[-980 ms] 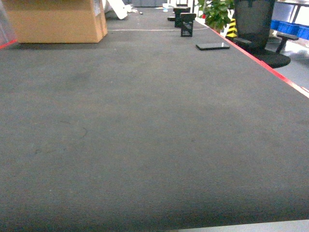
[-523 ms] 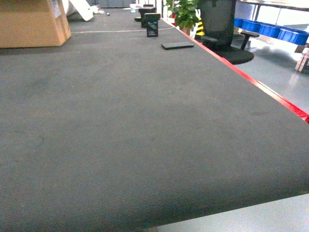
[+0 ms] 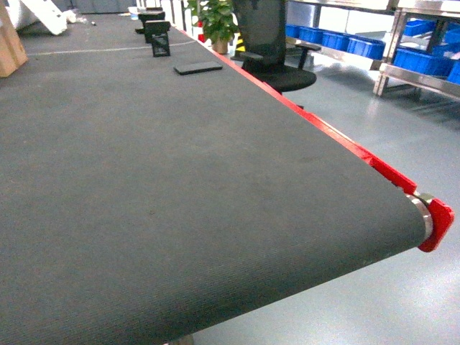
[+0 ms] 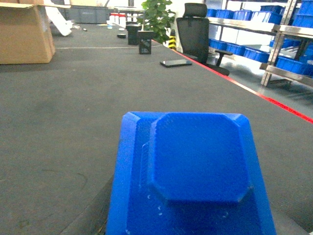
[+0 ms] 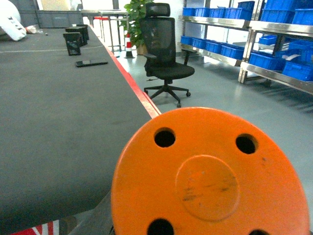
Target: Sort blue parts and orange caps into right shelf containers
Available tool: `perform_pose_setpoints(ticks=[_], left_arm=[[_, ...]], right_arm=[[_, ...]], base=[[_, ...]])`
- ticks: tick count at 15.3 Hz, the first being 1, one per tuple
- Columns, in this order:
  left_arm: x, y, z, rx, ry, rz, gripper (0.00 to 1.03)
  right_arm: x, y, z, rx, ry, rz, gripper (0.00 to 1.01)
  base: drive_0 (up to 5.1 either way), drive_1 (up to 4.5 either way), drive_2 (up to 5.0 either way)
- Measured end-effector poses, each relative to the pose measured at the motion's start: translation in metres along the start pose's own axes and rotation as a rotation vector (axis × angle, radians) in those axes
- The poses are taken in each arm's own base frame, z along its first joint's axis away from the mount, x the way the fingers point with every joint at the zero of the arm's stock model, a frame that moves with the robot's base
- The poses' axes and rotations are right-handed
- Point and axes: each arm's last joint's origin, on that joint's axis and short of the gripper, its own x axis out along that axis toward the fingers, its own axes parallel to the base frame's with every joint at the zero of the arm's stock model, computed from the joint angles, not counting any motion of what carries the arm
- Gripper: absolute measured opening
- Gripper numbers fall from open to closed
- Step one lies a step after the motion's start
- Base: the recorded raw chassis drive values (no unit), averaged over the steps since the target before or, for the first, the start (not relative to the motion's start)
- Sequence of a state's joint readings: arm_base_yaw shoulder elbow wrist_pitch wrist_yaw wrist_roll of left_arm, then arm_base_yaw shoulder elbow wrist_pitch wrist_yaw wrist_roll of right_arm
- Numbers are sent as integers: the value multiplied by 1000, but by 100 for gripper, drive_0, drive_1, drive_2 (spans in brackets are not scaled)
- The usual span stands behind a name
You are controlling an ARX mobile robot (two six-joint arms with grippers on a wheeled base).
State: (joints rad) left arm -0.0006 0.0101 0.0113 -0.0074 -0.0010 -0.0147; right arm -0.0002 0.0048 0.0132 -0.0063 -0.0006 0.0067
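Head view shows neither gripper, only the dark desk with its red edge, an office chair beside it and the shelf of blue containers beyond. A blue part fills the left wrist view, an orange cap the right; each gripper is pinching its part.

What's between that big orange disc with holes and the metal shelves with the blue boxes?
Nothing visible blocks it. From the round orange plastic cap, bare grey floor runs to the steel shelf holding blue plastic crates. The black office chair stands off to the left, by the table.
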Motion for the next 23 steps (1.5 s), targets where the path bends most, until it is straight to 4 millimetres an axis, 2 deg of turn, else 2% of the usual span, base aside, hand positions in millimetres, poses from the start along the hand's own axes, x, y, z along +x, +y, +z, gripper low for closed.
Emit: perform_pose_setpoints(ticks=[23], left_arm=[[0, 0, 0, 0, 0, 0, 42]], right_arm=[[0, 0, 0, 0, 0, 0, 44]], base=[[-158, -158, -158]])
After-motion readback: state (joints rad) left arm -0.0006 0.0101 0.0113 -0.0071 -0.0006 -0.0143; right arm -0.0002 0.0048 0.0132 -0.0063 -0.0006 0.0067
